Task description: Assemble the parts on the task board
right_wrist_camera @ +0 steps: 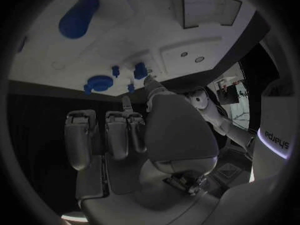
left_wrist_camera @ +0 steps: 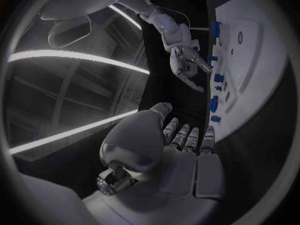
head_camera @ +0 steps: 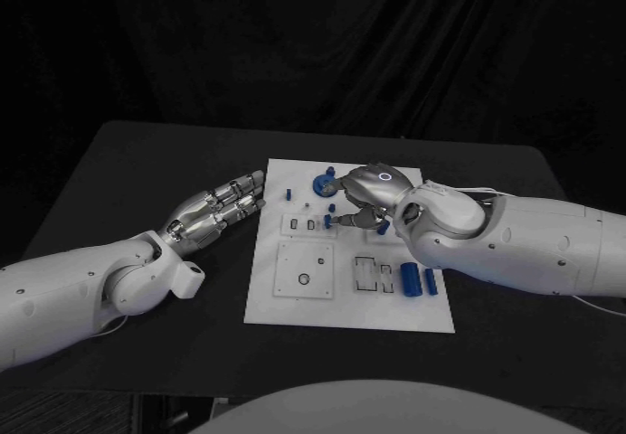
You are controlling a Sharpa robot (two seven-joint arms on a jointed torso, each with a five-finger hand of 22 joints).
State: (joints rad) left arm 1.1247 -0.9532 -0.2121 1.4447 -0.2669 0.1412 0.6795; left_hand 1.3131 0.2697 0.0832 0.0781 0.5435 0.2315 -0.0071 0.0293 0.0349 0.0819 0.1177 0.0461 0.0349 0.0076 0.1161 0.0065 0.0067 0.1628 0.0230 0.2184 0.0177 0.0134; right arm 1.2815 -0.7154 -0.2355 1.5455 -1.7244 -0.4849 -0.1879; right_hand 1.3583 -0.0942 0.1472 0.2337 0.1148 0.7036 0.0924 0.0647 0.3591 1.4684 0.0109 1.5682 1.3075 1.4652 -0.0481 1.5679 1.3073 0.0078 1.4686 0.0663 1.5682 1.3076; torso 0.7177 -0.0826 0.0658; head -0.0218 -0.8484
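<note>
Fingers: the right hand [head_camera: 363, 194] hovers over the far half of the board, its silver fingers [right_wrist_camera: 134, 130] partly curled toward a small blue peg [right_wrist_camera: 140, 71]. Whether a part is pinched I cannot tell; the thumb hides the fingertips. The left hand [head_camera: 218, 210] hovers above the black table [head_camera: 144, 181], just beside the board's edge at 9 o'clock, fingers straight and side by side, holding nothing.

Largest to smallest:
- White rectangular task board [head_camera: 350, 312], centre of the table.
- Raised white square plate with a round hole [head_camera: 306, 269], toward 7 o'clock on the board.
- Round blue disc with a hub [head_camera: 321, 184], at 12 o'clock.
- Long blue cylinder [head_camera: 410, 278], lying loose at 4 o'clock.
- Small blue pegs near the centre, beneath the right hand.

Step in hand (judgement): picking or seating a small peg near the board's centre. The next move calls for a fine fingertip pinch and upright alignment over its socket. The cylinder looks unplaced.
</note>
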